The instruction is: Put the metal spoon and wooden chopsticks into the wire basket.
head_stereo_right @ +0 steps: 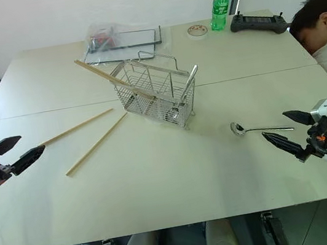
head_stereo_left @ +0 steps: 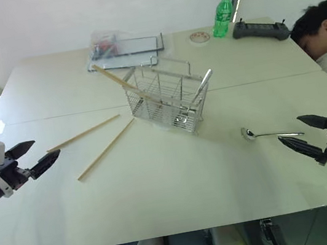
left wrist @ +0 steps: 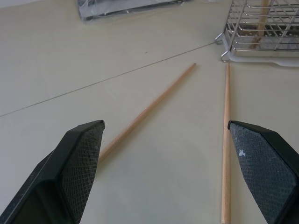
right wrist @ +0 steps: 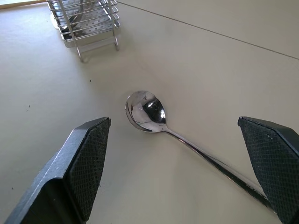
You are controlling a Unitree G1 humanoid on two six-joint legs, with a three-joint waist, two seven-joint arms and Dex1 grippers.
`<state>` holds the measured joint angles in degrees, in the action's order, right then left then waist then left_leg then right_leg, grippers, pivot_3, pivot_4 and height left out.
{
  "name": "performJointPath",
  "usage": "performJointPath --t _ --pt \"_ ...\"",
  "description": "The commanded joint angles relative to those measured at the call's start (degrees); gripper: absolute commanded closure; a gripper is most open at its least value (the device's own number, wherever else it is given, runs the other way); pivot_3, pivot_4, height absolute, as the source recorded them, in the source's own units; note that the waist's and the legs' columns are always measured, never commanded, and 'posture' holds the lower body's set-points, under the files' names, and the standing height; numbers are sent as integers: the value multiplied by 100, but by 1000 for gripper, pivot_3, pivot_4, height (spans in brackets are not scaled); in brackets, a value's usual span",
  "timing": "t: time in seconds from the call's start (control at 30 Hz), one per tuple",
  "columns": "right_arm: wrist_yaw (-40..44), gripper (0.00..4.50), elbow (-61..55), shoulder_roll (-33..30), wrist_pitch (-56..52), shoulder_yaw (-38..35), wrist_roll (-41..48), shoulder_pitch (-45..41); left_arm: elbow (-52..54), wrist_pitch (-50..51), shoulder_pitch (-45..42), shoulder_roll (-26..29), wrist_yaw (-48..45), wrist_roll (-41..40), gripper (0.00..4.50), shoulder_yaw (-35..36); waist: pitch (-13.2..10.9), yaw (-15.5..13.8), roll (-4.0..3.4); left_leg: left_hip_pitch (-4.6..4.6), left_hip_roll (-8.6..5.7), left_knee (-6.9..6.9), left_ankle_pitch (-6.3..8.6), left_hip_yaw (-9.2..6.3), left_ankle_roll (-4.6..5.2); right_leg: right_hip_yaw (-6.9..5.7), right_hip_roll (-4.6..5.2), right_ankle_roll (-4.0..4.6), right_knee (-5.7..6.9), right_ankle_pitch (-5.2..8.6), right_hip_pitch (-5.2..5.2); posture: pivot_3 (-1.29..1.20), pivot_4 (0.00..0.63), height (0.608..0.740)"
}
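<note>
The wire basket (head_stereo_left: 169, 97) stands mid-table, with one wooden chopstick (head_stereo_left: 121, 82) leaning in it and sticking out over its far-left rim. Two more chopsticks (head_stereo_left: 84, 133) (head_stereo_left: 106, 148) lie flat on the table to the basket's left. My left gripper (head_stereo_left: 37, 155) hovers open at the table's left edge, pointing toward those two sticks (left wrist: 149, 109). A metal spoon (head_stereo_left: 269, 134) lies on the right side of the table, bowl toward the basket. Open and empty, my right gripper (head_stereo_left: 305, 132) hangs just right of the spoon's handle, with the spoon (right wrist: 147, 112) between its fingers' line of sight.
A clear flat tray (head_stereo_left: 126, 49) with a plastic bag sits at the back. A green bottle (head_stereo_left: 222, 15), a tape roll (head_stereo_left: 200, 37) and a black controller (head_stereo_left: 259, 29) stand at the back right. A person (head_stereo_left: 325, 41) leans on the table's right edge.
</note>
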<state>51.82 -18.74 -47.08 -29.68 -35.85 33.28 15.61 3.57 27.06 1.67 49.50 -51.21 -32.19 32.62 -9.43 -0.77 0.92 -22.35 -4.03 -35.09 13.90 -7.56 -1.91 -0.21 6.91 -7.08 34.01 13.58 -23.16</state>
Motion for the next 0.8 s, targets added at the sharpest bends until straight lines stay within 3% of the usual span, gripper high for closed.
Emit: performJointPath --t 0.03,0.8 --pt "-34 15 -139 -43 3 -109 27 5 52 -119 -106 60 -11 40 35 3 0 0 0 0 0 0 0 0 0 0 0 0 0 0 0 0 150 725" --pt "-134 15 -114 -31 50 -63 22 -14 98 72 -372 200 -213 -1 35 -134 1 1 0 3 -1 -3 -2 2 3 0 -2 1 6 -1 2 0 150 725"
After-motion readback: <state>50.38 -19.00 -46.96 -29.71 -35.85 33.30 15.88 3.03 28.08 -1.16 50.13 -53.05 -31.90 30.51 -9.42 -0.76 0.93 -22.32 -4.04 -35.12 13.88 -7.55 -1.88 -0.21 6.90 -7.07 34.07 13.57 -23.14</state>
